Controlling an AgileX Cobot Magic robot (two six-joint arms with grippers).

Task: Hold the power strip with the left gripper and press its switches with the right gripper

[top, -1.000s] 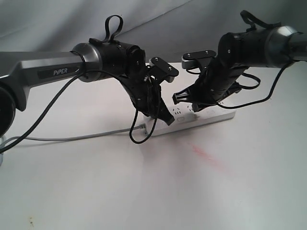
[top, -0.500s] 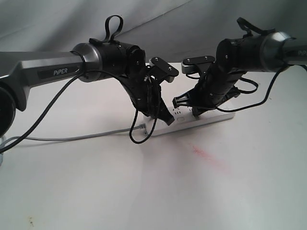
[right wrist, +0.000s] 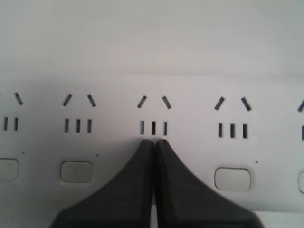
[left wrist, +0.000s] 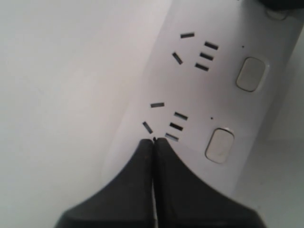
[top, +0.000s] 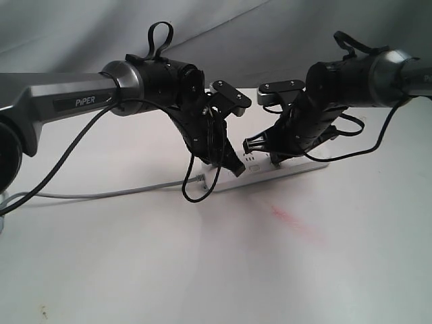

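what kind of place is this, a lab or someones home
Most likely a robot lab test bench: a left arm and a right arm work over a plain white table hung behind with a grey cloth backdrop, handling just a white power strip.

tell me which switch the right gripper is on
The middle one of the five. The shut right gripper hides it, tips at the centre socket group, while the neighbouring switches on both sides show uncovered.

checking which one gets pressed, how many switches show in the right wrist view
4 switches: on one side of the right end effector, one whole and one cropped; on the other side, one whole and a cropped sliver. A fifth may be hidden under it.
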